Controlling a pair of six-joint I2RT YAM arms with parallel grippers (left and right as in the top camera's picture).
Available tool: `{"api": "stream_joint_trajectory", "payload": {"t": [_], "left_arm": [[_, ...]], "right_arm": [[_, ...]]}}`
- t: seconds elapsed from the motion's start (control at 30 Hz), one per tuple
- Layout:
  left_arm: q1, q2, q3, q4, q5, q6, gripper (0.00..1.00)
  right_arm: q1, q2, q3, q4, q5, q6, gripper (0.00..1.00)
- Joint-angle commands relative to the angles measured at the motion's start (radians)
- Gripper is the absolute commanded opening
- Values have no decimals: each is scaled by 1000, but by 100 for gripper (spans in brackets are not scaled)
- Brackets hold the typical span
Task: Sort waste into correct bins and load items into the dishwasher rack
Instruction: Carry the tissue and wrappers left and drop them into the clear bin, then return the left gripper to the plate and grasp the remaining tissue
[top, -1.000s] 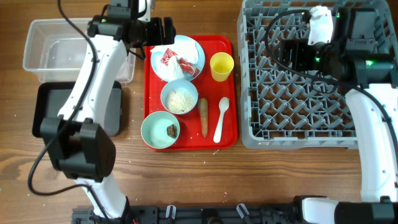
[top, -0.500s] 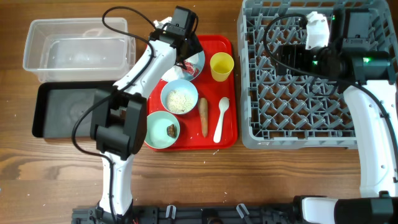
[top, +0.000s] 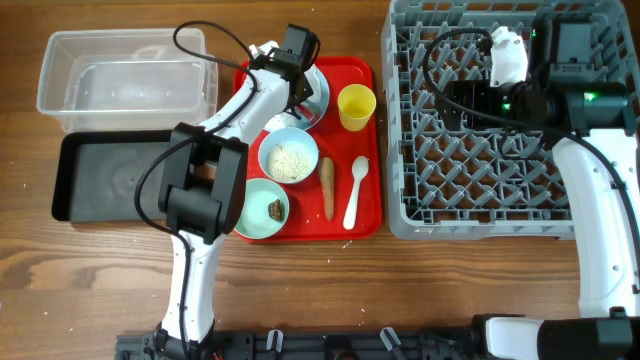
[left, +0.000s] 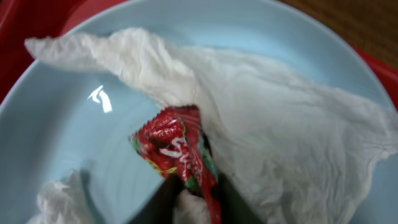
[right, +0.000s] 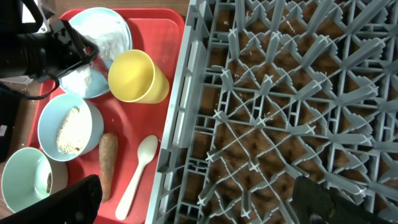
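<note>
On the pale blue plate (left: 62, 137) lies the red-and-white crumpled wrapper (left: 177, 143), with white paper (left: 280, 124) spread beside it. My left gripper (left: 193, 186) is down on the plate (top: 318, 88), shut on the wrapper's lower end. On the red tray sit a bowl of rice (top: 289, 157), a bowl with a brown lump (top: 258, 208), the carrot-like stick (top: 327, 187), the white spoon (top: 354, 190) and the yellow cup (top: 356, 105). My right gripper (right: 202, 199) hangs open over the grey dishwasher rack (top: 480, 190), holding nothing.
The clear tub (top: 125, 85) stands at the back left, and the black tray (top: 110, 175) lies just in front of it. The red tray (top: 362, 215) lies between these bins and the rack. My left arm reaches across the tray's left edge.
My left gripper has moved right from the tray's back left corner onto the plate and closed on the wrapper. The right arm has barely shifted.
</note>
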Motion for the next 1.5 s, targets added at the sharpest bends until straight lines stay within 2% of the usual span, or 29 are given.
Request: {"api": "stream_joint_trajectory", "payload": {"t": [0.0, 0.07, 0.23, 0.37, 0.57, 0.6, 0.67, 0.7, 0.73, 0.87, 1.03, 1.13, 1.3, 1.4, 1.47], "left_arm": [[1, 45, 4, -42, 9, 57, 4], [6, 26, 14, -59, 9, 83, 4], [85, -182, 216, -233, 13, 105, 4], [198, -346, 217, -262, 16, 105, 4], [440, -286, 214, -170, -54, 100, 4], [464, -259, 214, -154, -54, 100, 12], [495, -206, 214, -145, -50, 101, 44], [501, -174, 214, -146, -40, 101, 83], [502, -153, 214, -153, -34, 101, 100], [497, -151, 215, -157, -29, 105, 100], [439, -243, 223, -146, 16, 300, 100], [322, -273, 223, -190, 124, 376, 100], [124, -154, 212, -196, 171, 416, 100], [68, -58, 212, -147, 172, 425, 100], [39, 4, 212, -120, 175, 491, 100]], "right_arm": [[6, 8, 19, -2, -3, 0, 100], [6, 8, 19, -2, -3, 0, 100], [6, 8, 19, 5, -2, 0, 99], [6, 8, 19, 23, -3, -2, 99], [6, 8, 19, 31, -2, -1, 99], [6, 8, 19, 31, -2, -1, 99], [6, 8, 19, 32, -2, -2, 100], [6, 8, 19, 32, -2, -2, 99], [6, 8, 19, 32, -2, -2, 99], [6, 8, 19, 36, -2, -2, 100], [6, 11, 19, 47, -2, -2, 99], [6, 11, 19, 63, -2, -1, 100], [6, 11, 19, 49, -2, -1, 100], [6, 11, 19, 47, -2, -1, 100], [6, 11, 19, 47, -2, 0, 100]]}}
